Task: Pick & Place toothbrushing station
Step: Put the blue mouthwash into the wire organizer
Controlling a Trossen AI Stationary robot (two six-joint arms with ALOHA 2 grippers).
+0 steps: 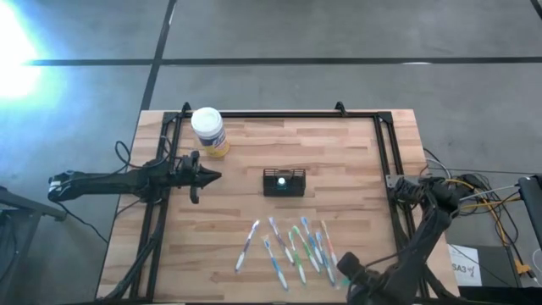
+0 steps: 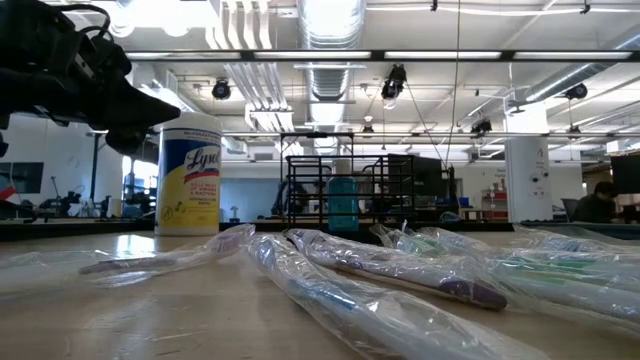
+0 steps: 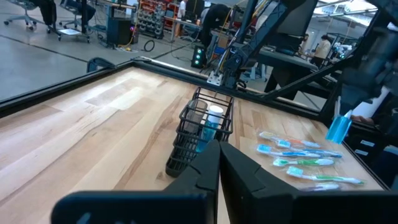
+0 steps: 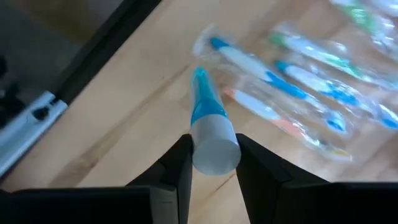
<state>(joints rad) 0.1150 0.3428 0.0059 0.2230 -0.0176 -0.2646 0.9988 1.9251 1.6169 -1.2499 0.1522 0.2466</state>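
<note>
Wrapped toothbrushes [image 2: 400, 275] lay nearest; my right gripper [image 4: 213, 155] clamped a blue white-capped tube [image 4: 208, 127], presumably for the black slotted holder [image 1: 283, 182] at frame centre; left gripper [image 1: 201, 176] shut, idle.

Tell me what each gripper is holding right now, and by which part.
The right gripper pinches a blue tube at its white cap end, over the toothbrushes. The left gripper is shut and holds nothing.

Wooden butcher-block table [image 1: 339, 152] edged by a black frame [image 1: 279, 114]. On it: a white-lidded yellow wipes canister [image 1: 208, 131] near the far left, a black slotted toothbrushing station [image 1: 283, 182] at centre, and wrapped toothbrushes [image 1: 292, 246] spread along the near edge.
</note>
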